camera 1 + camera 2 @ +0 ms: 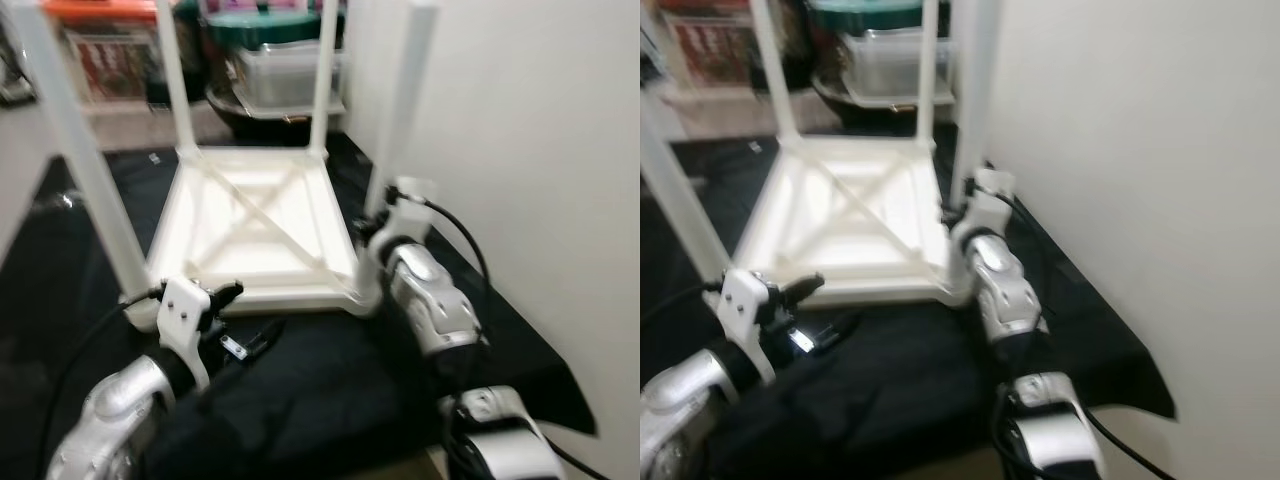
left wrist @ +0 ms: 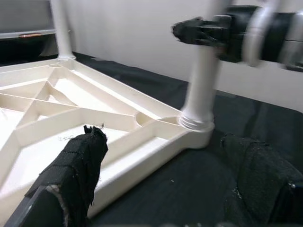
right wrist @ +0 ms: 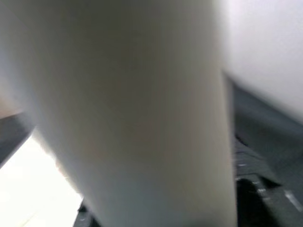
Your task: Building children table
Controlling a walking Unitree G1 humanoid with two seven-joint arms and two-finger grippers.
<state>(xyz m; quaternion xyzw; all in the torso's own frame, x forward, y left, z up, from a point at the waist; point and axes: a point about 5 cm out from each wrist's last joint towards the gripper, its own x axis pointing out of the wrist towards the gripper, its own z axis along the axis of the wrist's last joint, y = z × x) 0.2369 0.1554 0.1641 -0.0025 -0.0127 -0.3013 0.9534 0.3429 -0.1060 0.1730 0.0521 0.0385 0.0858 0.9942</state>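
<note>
Silver forearms fill the bottom of the frame. Just above them, at centre, the white table [image 1: 255,225] lies upside down on a black cloth [image 1: 330,385], four legs pointing up. The right gripper [image 2: 201,32] is clamped around the near right leg [image 1: 400,120], low down near its socket. The left gripper [image 1: 222,312], fingers apart, hovers at the table's near left edge, holding nothing. Storage bins [image 1: 285,65] sit at upper centre (blurred). Risk, as a judgement: if this leg is not fully seated, twisting could cross-thread it or slide the table.
</note>
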